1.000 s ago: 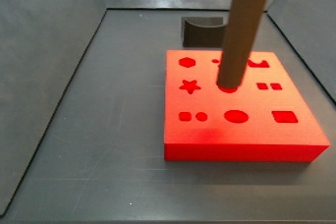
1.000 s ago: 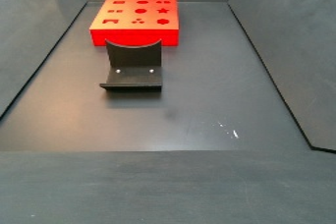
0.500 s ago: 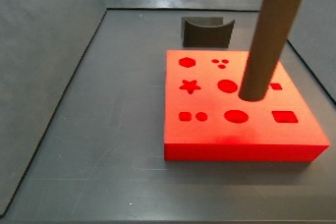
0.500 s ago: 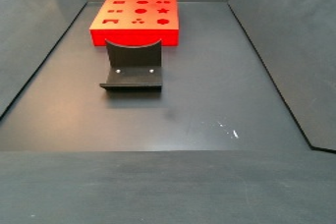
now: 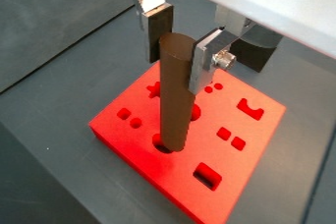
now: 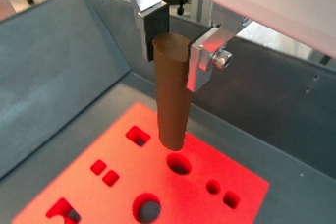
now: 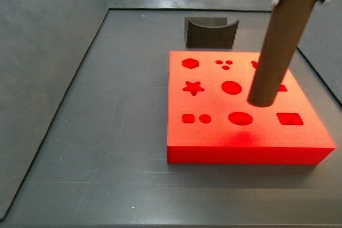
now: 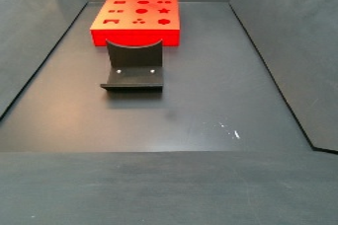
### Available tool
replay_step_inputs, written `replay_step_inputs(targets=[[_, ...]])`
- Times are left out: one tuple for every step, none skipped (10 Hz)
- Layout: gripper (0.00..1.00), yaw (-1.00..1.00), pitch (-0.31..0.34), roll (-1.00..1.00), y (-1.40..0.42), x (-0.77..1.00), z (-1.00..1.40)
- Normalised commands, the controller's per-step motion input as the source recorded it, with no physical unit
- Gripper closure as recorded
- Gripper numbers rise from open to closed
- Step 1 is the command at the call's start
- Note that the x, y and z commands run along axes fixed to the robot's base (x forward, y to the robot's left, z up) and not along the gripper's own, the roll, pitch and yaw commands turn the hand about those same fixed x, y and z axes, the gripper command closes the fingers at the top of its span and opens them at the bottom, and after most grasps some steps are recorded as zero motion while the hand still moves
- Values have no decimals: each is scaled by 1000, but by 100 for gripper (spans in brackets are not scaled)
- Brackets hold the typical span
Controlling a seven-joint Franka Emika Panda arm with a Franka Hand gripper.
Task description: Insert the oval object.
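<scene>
My gripper point(image 5: 184, 39) is shut on the top of the oval object point(image 5: 174, 90), a long smooth brown peg that hangs down between the silver fingers point(image 5: 207, 59). It shows in both wrist views, and the gripper point(image 6: 179, 39) grips the peg point(image 6: 171, 95) the same way there. The peg hangs over the red block point(image 5: 144, 144) with shaped holes; its lower end is at or just above the top face, next to a rounded hole point(image 6: 180, 163). In a side view the peg point(image 7: 278, 47) leans slightly over the block point(image 7: 247, 137). I cannot tell if it touches.
The dark fixture point(image 8: 133, 66) stands on the floor apart from the red block point(image 8: 136, 17); it also shows behind the block point(image 7: 207, 30). Grey walls enclose the dark floor point(image 8: 172, 140) on the sides.
The peg has moved right across the red block's top face, from near the round middle hole toward the block's right half, and stands a little lower there.
</scene>
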Motion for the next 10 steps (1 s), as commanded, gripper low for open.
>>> replay_step_inputs(targets=[[100, 154, 0, 286, 0, 66, -303], [100, 77, 17, 216, 0, 103, -257], [100, 0, 0, 41, 0, 26, -37], [100, 0, 0, -6, 0, 0, 0], [100, 0, 0, 51, 0, 0, -151], [100, 0, 0, 101, 0, 0, -291], [100, 0, 0, 0, 0, 34, -177], [100, 0, 0, 0, 0, 23, -140], [100, 3, 0, 17, -111, 0, -117], [100, 14, 0, 50, -134, 0, -117]])
